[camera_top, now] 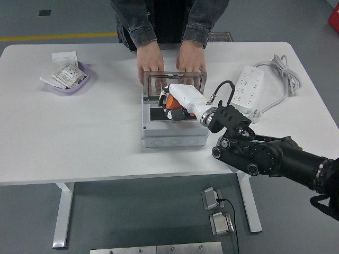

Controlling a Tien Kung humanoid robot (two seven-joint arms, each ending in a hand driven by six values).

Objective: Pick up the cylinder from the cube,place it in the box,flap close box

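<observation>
The right arm (275, 159), black and jointed, enters from the lower right corner and reaches up and left over the near edge of the white table (79, 143). Its white right hand (177, 100) is lowered into the open grey box (172, 132), which stands near the table's middle. The hand's fingers are curled around an orange cylinder (170, 101), held inside the box above its dark interior; little of the cylinder shows past the fingers. No cube can be made out inside the box.

The box's clear lid (174, 80) stands raised at the far edge of the box. Behind it, a person in a dark denim jacket stands at the far side of the table, with 2 hands on the lid: one hand (150, 63) rests on its left part, the other hand (190, 58) on its right part.

To the right of the box, well apart from it, lies a white power strip (248, 87) with its cord (283, 74) looped toward the far right. At the far left sits a purple bowl (79, 82) holding small packets (66, 74).
</observation>
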